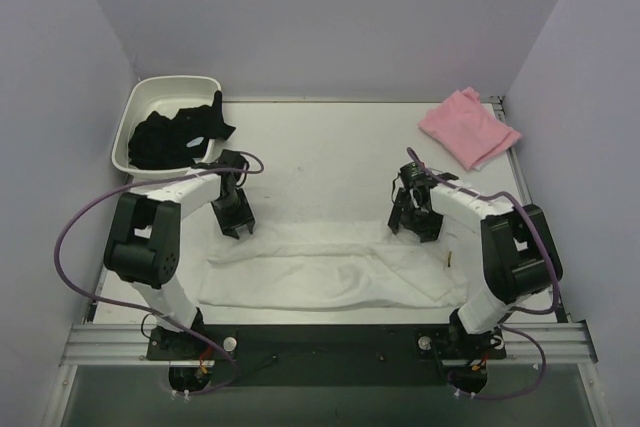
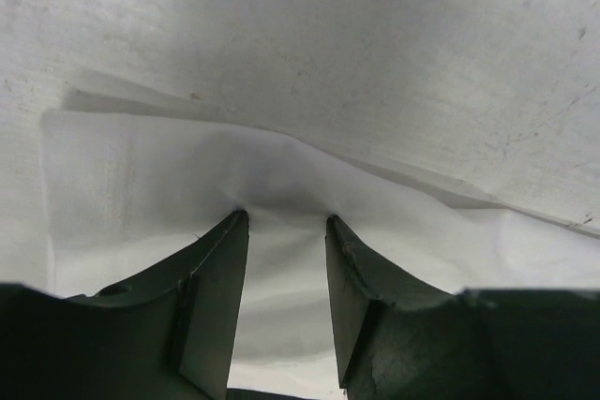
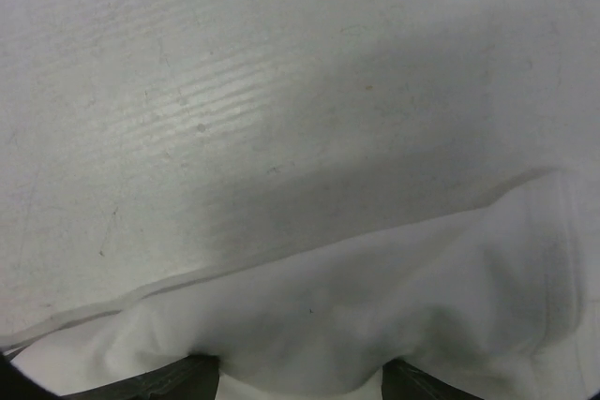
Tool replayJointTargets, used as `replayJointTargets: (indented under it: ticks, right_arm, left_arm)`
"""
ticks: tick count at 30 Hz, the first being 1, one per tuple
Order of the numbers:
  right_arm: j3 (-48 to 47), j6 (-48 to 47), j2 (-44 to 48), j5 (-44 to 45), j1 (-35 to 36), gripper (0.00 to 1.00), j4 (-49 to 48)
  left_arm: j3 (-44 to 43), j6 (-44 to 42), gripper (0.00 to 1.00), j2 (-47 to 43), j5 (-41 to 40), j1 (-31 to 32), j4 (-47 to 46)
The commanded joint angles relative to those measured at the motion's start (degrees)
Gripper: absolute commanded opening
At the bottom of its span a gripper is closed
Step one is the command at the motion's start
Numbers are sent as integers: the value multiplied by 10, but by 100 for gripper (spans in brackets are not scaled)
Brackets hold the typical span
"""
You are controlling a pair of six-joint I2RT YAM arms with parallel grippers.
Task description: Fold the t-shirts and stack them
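The white t-shirt (image 1: 330, 267) lies spread in a soft, rumpled band across the near side of the scuffed table (image 1: 320, 147). The left gripper (image 1: 232, 227) is down on its far left edge, fingers (image 2: 220, 269) partly apart, with cloth puckering into a ridge between the tips. The right gripper (image 1: 413, 227) is on the far right edge. Only slivers of its fingers show (set wide, cloth bulging between), so gripping or not, can't tell. The pink t-shirt (image 1: 467, 127) sits folded in the far right corner.

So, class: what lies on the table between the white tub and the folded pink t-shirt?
Nothing. The table is bare between the tub and the pink t-shirt, as the top external view shows.
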State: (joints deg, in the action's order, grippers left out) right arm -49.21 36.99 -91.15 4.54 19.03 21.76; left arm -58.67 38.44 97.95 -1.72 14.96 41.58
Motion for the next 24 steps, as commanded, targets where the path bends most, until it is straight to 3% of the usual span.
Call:
replayJointTargets:
  ticks: [1, 14, 24]
  right_arm:
    - [-53, -8, -73, 1, -32, 69, -18]
    - [-263, -60, -214, -21, -85, 69, 33]
    - [-285, -78, -114, 8, -66, 69, 77]
  left_arm:
    - [-52, -2, 48, 76, -25, -8, -37]
    - [-254, -32, 48, 195, -22, -35, 17]
    - [-260, -40, 48, 113, 1, -34, 30]
